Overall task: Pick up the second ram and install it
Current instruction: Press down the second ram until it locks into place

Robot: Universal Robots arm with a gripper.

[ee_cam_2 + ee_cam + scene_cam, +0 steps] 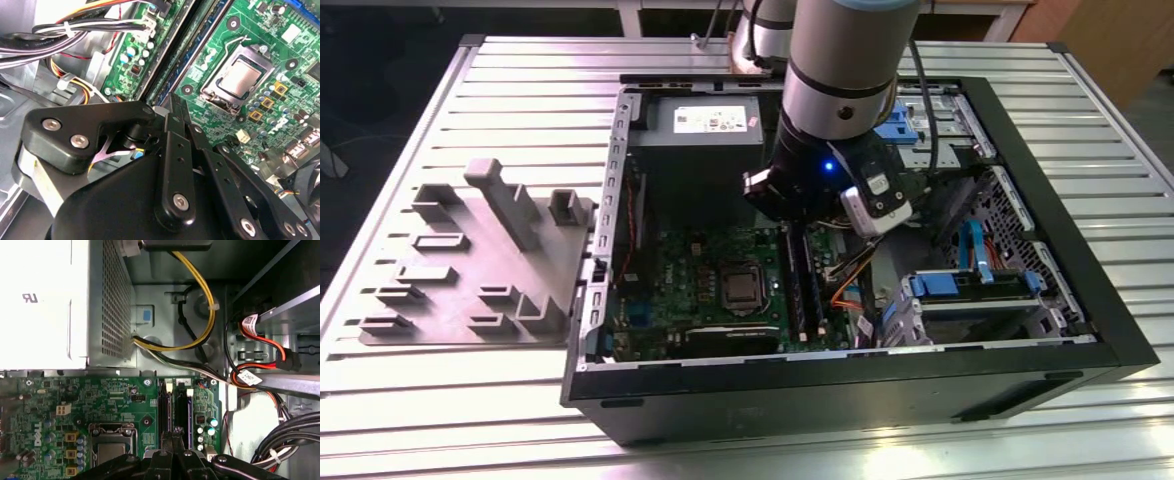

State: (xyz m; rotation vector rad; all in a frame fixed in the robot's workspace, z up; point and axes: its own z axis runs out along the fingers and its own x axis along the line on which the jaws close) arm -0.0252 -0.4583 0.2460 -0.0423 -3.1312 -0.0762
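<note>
Fingers (172, 150) of the gripper (172, 437) stand pressed together, closed with their tips right over the memory slots on the green motherboard (120, 400), and in both wrist views those tips meet the top edge of a thin dark stick standing on edge in a slot, the second ram (171, 407); whether the closed jaws pinch it or only press on it cannot be told. Just beside that stick, on the side away from the processor socket (111, 440), a second dark module (183, 410) stands in its own slot (2 long dark strips side by side in the exterior view). Beyond the slots from the motherboard, yellow and black cables (200, 295) loop across the grey case wall, with red cables (260, 347) near the drive cage. In the exterior view the arm (847, 60) reaches down into the open black computer case (854, 390), its gripper (790, 225) over the board beside the silver power supply (700, 130). Well apart from the motherboard, at the exterior view's left outside the case, a grey moulded holder tray (467, 270) lies on the slatted metal table (400, 420).
</note>
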